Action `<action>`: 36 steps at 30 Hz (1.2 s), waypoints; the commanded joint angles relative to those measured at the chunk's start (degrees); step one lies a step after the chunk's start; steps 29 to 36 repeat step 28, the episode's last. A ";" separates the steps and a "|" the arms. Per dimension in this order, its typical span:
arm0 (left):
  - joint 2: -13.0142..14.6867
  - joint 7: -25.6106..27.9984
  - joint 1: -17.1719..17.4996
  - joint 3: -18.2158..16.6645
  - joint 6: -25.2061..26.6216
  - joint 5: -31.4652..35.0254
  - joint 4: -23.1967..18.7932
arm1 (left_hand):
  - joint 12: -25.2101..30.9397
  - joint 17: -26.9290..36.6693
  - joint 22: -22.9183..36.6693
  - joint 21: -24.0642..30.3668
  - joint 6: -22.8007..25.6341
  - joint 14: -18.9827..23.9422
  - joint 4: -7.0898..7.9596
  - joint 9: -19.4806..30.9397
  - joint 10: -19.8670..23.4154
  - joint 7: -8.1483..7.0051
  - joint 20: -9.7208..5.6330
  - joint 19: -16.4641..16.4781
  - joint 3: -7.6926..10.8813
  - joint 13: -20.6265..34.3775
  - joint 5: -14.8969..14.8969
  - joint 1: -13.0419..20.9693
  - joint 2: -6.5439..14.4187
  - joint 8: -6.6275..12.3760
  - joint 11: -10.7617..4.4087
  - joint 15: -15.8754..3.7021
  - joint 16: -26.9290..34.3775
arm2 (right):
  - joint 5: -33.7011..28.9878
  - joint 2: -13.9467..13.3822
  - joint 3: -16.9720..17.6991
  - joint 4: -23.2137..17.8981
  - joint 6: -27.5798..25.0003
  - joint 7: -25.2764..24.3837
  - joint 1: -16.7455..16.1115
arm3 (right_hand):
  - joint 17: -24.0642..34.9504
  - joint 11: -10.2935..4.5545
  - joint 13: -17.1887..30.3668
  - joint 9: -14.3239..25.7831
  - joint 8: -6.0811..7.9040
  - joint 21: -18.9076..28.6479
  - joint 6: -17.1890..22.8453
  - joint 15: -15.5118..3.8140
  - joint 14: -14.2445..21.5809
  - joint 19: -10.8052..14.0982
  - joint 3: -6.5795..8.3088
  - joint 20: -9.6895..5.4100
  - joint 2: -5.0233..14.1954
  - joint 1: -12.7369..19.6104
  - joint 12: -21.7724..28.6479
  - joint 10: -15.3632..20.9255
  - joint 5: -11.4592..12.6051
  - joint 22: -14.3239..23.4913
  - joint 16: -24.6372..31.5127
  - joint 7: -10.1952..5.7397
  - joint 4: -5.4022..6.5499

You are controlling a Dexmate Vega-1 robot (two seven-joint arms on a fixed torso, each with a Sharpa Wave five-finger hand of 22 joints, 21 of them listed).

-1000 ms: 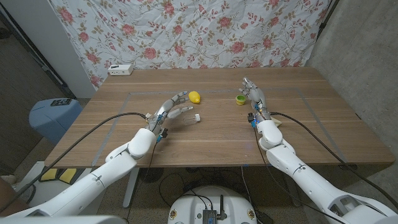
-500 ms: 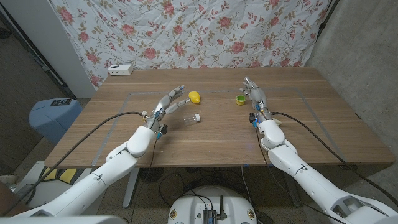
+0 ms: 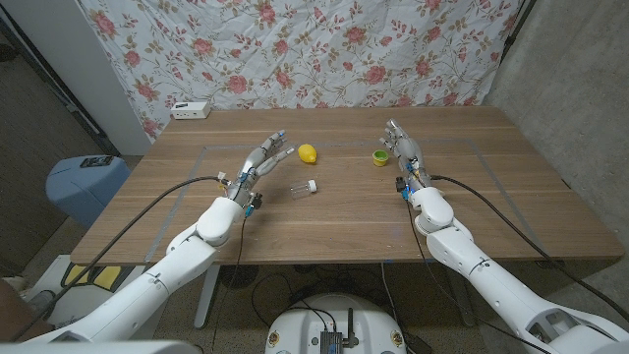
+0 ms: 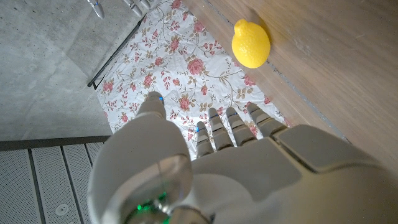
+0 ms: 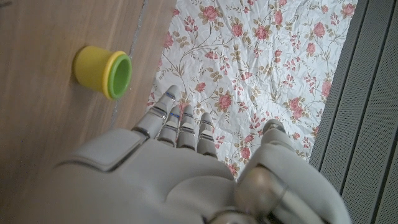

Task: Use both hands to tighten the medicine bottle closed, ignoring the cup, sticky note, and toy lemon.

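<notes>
Left hand (image 3: 263,159) lifted away, fingers spread, empty | medicine bottle (image 3: 304,187) lies just right, apart.

Medicine bottle (image 3: 304,187) too small for cap detail (head view), white box (image 3: 190,110) at desk (image 3: 344,211) rear unreadable

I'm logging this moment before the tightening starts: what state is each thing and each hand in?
Small clear medicine bottle with white cap: lying on its side on the wooden table, untouched.
Yellow toy lemon: resting on the table, untouched.
Small yellow cup with green inside: upright on the table.
Left hand: holds nothing, fingers spread.
Right hand: holds nothing, fingers extended.
</notes>
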 commanded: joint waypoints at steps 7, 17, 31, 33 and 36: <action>-0.72 -5.88 -2.59 -0.55 -2.10 -5.81 3.71 | 0.59 0.18 0.26 0.20 -1.06 -1.64 2.29 0.10 -1.76 1.05 -0.14 -0.73 0.59 0.06 -0.16 -2.75 2.41 -0.04 0.79 0.72 0.44 | 4.07 0.48 0.55 3.69 0.20 4.45 2.15 | 0.28 -1.18 -0.03 0.02 -0.41 -0.17 -5.13 -1.05 -1.19 -2.20 -0.27 -0.71 0.21 -2.27 -0.13 -2.37 0.53 0.11 0.05 0.14 1.23; -3.79 -4.11 -3.50 0.25 -1.87 -6.28 5.40 | 0.74 0.45 0.37 0.29 -2.11 -2.52 7.42 0.15 -3.09 2.00 0.37 -1.39 1.02 0.04 0.22 -8.80 3.43 -0.02 1.78 1.61 0.79 | 7.24 -0.16 1.69 4.08 0.17 6.93 1.59 | 0.28 -1.09 -0.05 -0.01 -0.24 -0.42 -7.48 -1.02 -1.73 -4.54 -0.58 -0.69 0.30 -3.63 -0.06 -3.65 0.66 0.12 0.15 -0.39 1.93; -6.75 -0.27 -3.24 1.04 -3.49 -4.49 8.85 | 1.34 0.35 0.38 0.71 -0.69 -1.37 10.49 0.09 -1.95 2.03 0.49 -0.55 1.66 0.00 0.78 -12.95 3.36 0.46 1.77 1.31 1.19 | 9.85 -0.13 2.37 5.41 -0.68 8.30 0.82 | 0.27 -1.69 -0.07 -0.03 0.11 -0.26 -8.14 -1.19 -2.46 -5.91 -0.78 -0.96 0.51 -4.78 -0.31 -5.63 0.86 0.13 0.10 -0.80 2.60; -6.75 -0.27 -3.24 1.04 -3.49 -4.49 8.85 | 1.34 0.35 0.38 0.71 -0.69 -1.37 10.49 0.09 -1.95 2.03 0.49 -0.55 1.66 0.00 0.78 -12.95 3.36 0.46 1.77 1.31 1.19 | 9.85 -0.13 2.37 5.41 -0.68 8.30 0.82 | 0.27 -1.69 -0.07 -0.03 0.11 -0.26 -8.14 -1.19 -2.46 -5.91 -0.78 -0.96 0.51 -4.78 -0.31 -5.63 0.86 0.13 0.10 -0.80 2.60; -6.75 -0.27 -3.24 1.04 -3.49 -4.49 8.85 | 1.34 0.35 0.38 0.71 -0.69 -1.37 10.49 0.09 -1.95 2.03 0.49 -0.55 1.66 0.00 0.78 -12.95 3.36 0.46 1.77 1.31 1.19 | 9.85 -0.13 2.37 5.41 -0.68 8.30 0.82 | 0.27 -1.69 -0.07 -0.03 0.11 -0.26 -8.14 -1.19 -2.46 -5.91 -0.78 -0.96 0.51 -4.78 -0.31 -5.63 0.86 0.13 0.10 -0.80 2.60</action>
